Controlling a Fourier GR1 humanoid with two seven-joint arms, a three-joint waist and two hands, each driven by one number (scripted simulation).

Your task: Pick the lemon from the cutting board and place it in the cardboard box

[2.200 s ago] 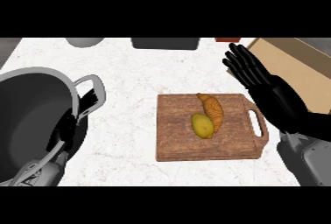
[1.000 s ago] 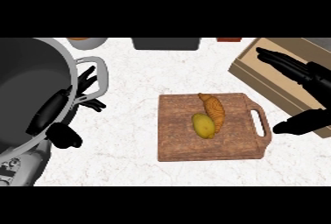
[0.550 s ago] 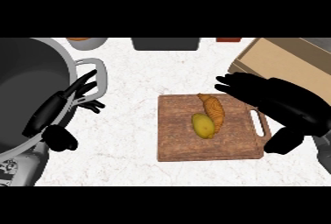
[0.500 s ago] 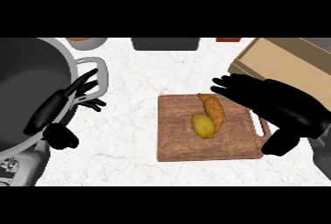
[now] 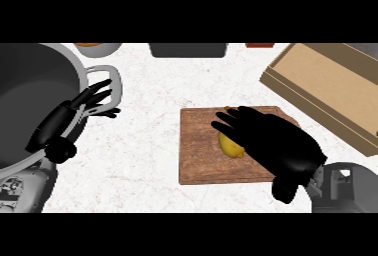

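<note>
The lemon [image 5: 231,146] lies on the cutting board [image 5: 201,155], near the board's middle, so nothing has been carried yet; the cardboard box [image 5: 322,80] stands at the far right with its top open and nothing visible inside. The right hand [image 5: 275,142] is spread over the board, palm down, fingers straight and reaching leftward over the lemon; it covers part of the fruit and most of a croissant [image 5: 227,108] just beyond it, but the fingers are not curled round anything, so it holds nothing. The left hand [image 5: 74,115] rests open at the left, fingers up, against the rim of a large grey pot [image 5: 29,90]; what remains, by my reading, is the whole job: closing on the lemon, lifting it, and carrying it to the box.
</note>
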